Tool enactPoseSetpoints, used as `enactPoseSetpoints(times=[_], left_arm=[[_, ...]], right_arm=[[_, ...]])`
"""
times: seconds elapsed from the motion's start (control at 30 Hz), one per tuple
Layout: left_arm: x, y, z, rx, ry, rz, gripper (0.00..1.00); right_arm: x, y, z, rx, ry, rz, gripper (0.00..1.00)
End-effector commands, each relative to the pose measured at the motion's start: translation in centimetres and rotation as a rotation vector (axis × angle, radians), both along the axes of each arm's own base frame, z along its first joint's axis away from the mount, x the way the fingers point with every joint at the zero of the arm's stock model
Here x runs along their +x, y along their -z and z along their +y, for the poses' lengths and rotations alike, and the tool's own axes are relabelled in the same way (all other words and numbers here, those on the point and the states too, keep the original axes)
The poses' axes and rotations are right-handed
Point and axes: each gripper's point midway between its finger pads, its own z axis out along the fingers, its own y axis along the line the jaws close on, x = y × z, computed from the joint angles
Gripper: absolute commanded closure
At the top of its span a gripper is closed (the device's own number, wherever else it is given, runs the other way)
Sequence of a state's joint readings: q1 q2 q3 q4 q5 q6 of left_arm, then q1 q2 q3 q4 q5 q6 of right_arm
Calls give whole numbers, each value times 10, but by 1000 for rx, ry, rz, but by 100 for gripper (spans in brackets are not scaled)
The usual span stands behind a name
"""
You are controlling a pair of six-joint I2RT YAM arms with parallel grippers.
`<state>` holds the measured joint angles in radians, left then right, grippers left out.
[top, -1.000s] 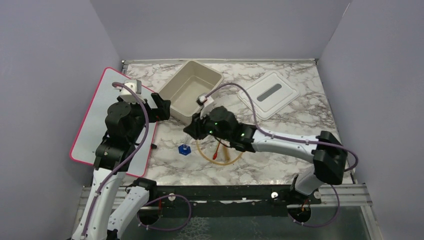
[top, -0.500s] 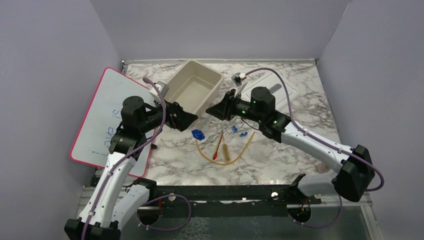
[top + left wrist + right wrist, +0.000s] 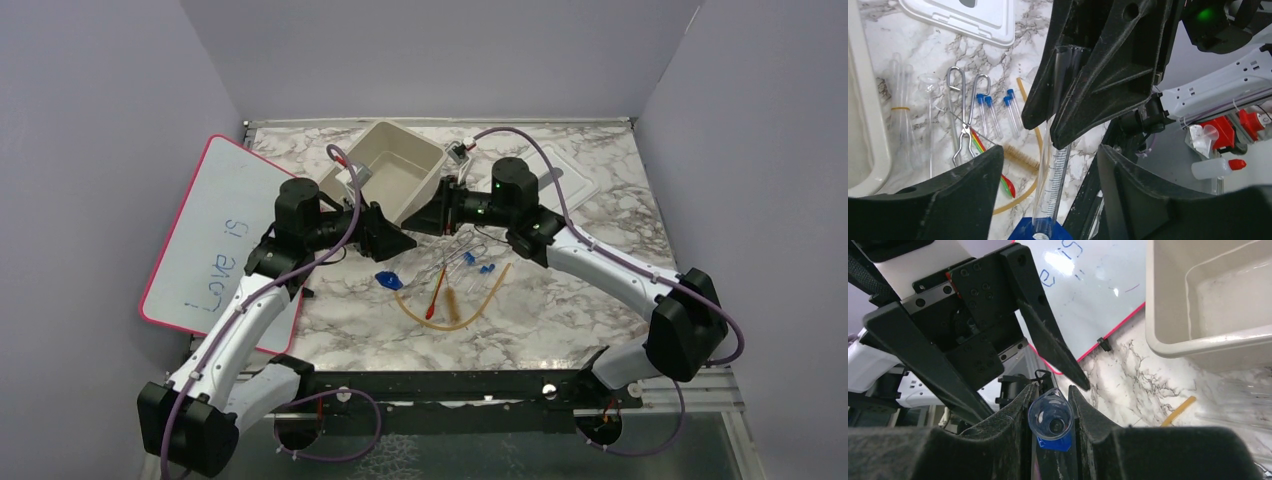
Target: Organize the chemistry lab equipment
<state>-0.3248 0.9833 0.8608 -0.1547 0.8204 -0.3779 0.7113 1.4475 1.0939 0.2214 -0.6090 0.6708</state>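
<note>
Our right pincer (image 3: pixel 1052 390) is squeezed shut on the top part of the tall clear tube (image 3: pixel 1057 172). The tube leans down to its blue foot (image 3: pixel 1040 232), low by the worktop (image 3: pixel 520 330) in front of the tub (image 3: pixel 385 172). We cannot tell if the foot touches. Our left pincer (image 3: pixel 1050 155) is open wide, one finger on each side of the tube, not touching it. Nearby lie the tongs (image 3: pixel 965 112), small blue-capped tubes (image 3: pixel 995 115), brush (image 3: pixel 1022 157) and rubber hose (image 3: pixel 1024 92).
</note>
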Motion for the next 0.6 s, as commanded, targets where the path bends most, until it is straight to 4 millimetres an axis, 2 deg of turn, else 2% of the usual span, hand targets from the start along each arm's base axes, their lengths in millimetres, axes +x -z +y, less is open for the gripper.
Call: enactPoseSetpoints(times=[0.0,0.1,0.3,0.53,0.57], left_arm=[[-6,-4,-9,-13,64,-5,37],[-9,-6,-8,-5,74,-9,49],[-5,9,-5,35,50,20,64],[-17,5,-5,37,91,-86,65],[-20,4,-5,36,100,-99,63]], right_arm=[[-4,-27,6,72,-71,-27,70],[-1,-29,5,73,-67,-29,70],[-3,-36,5,96,-87,-36,70],[-2,-34,5,108,-79,-30,69],[-2,-35,4,114,-83,-32,70]])
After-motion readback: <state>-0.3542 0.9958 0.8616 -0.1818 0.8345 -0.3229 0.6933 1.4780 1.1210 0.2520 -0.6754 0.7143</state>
